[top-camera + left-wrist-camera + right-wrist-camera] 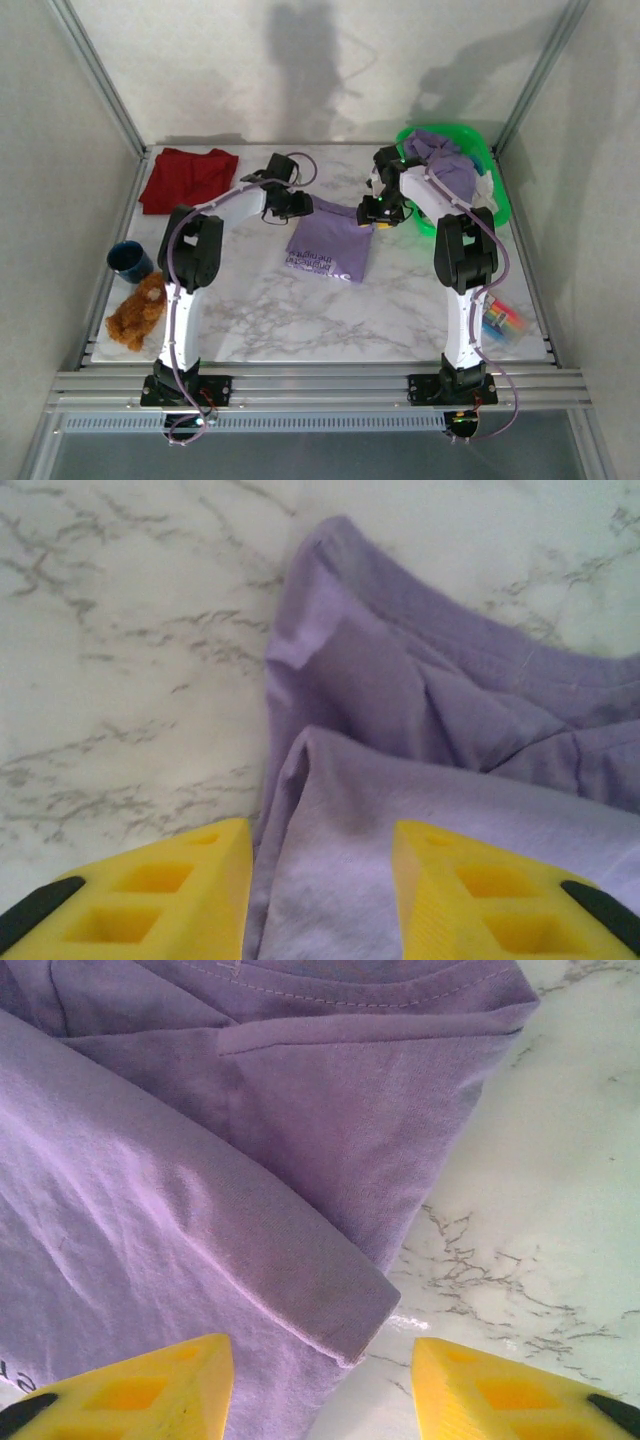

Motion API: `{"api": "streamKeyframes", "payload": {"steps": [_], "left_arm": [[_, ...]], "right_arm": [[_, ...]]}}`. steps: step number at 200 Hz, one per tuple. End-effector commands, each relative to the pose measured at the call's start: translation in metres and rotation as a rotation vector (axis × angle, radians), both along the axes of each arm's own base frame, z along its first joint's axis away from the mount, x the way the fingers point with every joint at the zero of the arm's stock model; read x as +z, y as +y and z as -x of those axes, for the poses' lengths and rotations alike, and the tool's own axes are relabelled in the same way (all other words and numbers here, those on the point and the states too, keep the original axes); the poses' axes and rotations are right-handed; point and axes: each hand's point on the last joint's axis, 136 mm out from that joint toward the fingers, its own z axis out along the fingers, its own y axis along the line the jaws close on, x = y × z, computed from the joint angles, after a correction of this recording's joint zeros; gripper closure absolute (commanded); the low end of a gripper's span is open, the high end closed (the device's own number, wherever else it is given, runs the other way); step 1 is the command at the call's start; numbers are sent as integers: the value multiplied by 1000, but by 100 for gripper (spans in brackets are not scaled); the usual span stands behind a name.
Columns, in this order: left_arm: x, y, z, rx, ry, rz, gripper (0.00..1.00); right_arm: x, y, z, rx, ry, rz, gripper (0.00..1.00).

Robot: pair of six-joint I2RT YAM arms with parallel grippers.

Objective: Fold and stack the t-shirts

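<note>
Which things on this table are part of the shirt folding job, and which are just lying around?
For the job: purple t-shirt, red garment, green basket, purple clothes in it.
Lying about: blue cup, brown plush toy, colourful pack.

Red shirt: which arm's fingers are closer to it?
Left. The left fingers sit just right of the red shirt, over a corner of the purple shirt; the right fingers are farther right, beside the basket.

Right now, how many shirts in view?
3: red shirt far left, purple shirt mid-table, lilac shirt in the green basket far right; the basket may hide more.
</note>
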Motion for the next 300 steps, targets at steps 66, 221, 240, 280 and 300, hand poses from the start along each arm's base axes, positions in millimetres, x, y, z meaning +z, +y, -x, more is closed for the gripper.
{"api": "streamKeyframes", "payload": {"steps": [66,221,240,280,300], "left_arm": [[-7,-8,-3,-27,16,4,95],[63,-13,-54,4,-96,76,100],[34,-37,-82,-41,-103,141,100],[8,-36,-139,10,-173,257,100],[-1,-23,-148,48,-168,275,100]], "right_arm": [[-8,0,0,-10,27,-13,90],[32,-19,-41,-140,-152,-47,100],[-1,-31,-75,-191,-146,-17,100],[-10,-34,-116,-212,-203,69,100],[-15,-31,-119,-190,-166,84,100]]}}
